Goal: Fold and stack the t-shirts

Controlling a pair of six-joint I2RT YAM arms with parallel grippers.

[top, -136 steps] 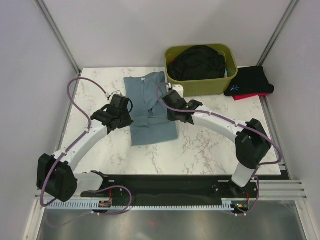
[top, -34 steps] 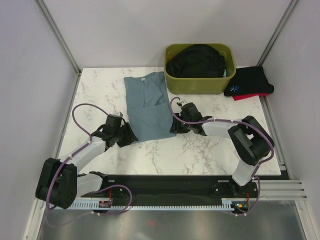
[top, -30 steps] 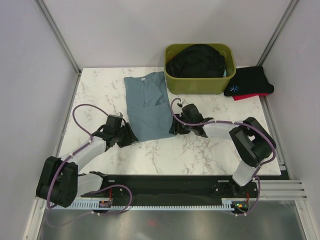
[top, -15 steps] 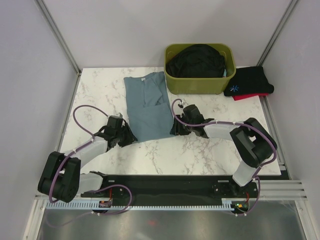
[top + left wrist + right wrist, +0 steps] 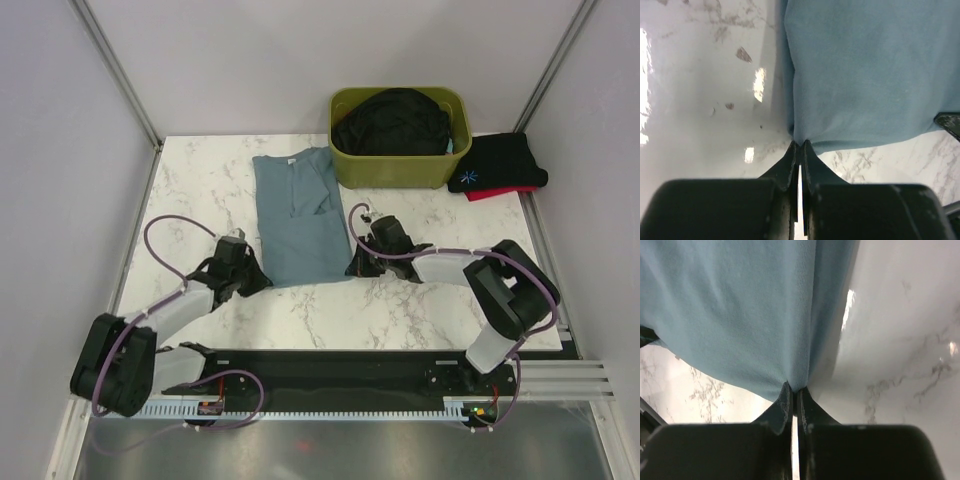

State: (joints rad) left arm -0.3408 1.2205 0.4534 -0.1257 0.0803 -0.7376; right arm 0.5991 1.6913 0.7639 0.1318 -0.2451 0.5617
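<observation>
The teal-blue t-shirt point(image 5: 303, 215) lies folded into a long strip on the marble table point(image 5: 200, 180). My left gripper point(image 5: 262, 281) is shut on its near left corner point(image 5: 805, 135), low on the table. My right gripper point(image 5: 352, 270) is shut on its near right corner point(image 5: 799, 380). A folded black t-shirt with small blue print point(image 5: 498, 163) sits on a red one point(image 5: 490, 193) at the far right. Another black t-shirt point(image 5: 395, 122) fills the bin.
The olive-green bin point(image 5: 400, 170) stands at the back, right of the teal shirt's collar. Grey walls and metal posts close in the table on three sides. The left arm's purple cable point(image 5: 165, 235) loops over the table's left part.
Both grippers have pulled the teal shirt's near edge toward the front of the table. The shirt has slid nearer and straightened. The jaws have just closed on its corners.
</observation>
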